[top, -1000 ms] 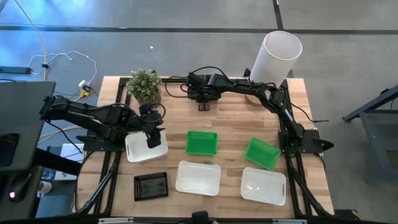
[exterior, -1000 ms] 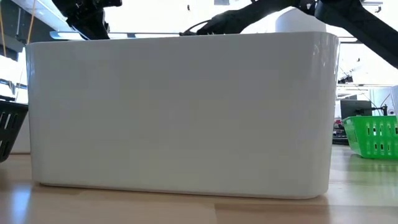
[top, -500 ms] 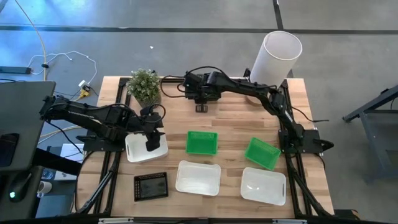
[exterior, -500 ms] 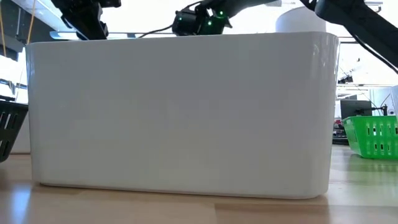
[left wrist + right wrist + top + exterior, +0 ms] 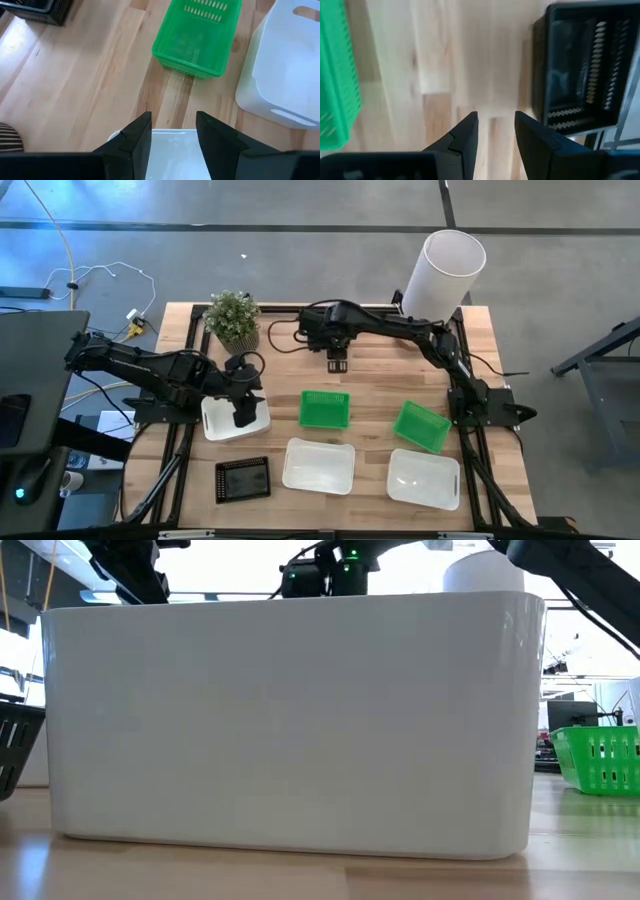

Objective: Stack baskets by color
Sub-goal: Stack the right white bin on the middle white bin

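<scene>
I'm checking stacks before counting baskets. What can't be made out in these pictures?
- Low view: the white basket fills the frame, hiding most of the table.
- Low view: the black basket is cut off by the edge.
- High view: whether any basket is already stacked can be made out: none is.

A: Arm finish?
B: Both matte black, slim jointed links, black cables looped alongside. Left gripper (image 5: 172, 137) and right gripper (image 5: 495, 135) each carry two dark, angular, wedge-shaped fingers.
A: Markings?
B: Small green lights on one arm's wrist, low view.
</scene>
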Robot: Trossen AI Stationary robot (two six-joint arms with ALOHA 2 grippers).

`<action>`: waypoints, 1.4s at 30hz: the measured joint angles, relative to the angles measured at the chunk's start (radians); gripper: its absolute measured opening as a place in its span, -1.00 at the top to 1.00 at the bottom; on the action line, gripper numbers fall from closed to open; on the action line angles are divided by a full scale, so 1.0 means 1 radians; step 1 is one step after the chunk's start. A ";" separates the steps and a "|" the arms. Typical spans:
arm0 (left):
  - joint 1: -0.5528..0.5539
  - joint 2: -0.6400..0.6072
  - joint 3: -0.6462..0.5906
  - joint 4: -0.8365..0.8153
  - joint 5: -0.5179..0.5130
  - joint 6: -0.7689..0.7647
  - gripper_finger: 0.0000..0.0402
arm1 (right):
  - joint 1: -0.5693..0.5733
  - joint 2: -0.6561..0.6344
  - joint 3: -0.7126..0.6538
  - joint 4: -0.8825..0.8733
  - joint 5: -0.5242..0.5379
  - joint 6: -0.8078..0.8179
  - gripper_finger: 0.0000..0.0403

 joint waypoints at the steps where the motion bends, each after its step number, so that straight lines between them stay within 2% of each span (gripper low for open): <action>1: 0.000 0.000 0.000 0.000 0.000 -0.007 0.30 | 0.003 0.000 0.000 -0.016 0.000 0.006 0.43; 12: 0.000 0.000 0.000 0.000 0.001 -0.014 0.30 | 0.043 -0.002 -0.002 -0.167 0.027 0.097 0.43; 27: 0.000 0.000 0.000 0.000 0.002 -0.013 0.30 | 0.087 -0.086 -0.023 -0.172 0.072 0.165 0.43; 32: 0.000 0.000 0.000 -0.003 0.003 -0.012 0.30 | 0.089 -0.184 -0.238 -0.103 0.101 0.195 0.43; 37: 0.000 0.000 0.000 -0.003 0.003 -0.012 0.30 | 0.094 -0.367 -0.515 0.073 0.102 0.209 0.43; 42: 0.001 0.000 0.000 -0.002 0.002 -0.012 0.30 | 0.106 -0.571 -0.722 0.196 0.108 0.298 0.43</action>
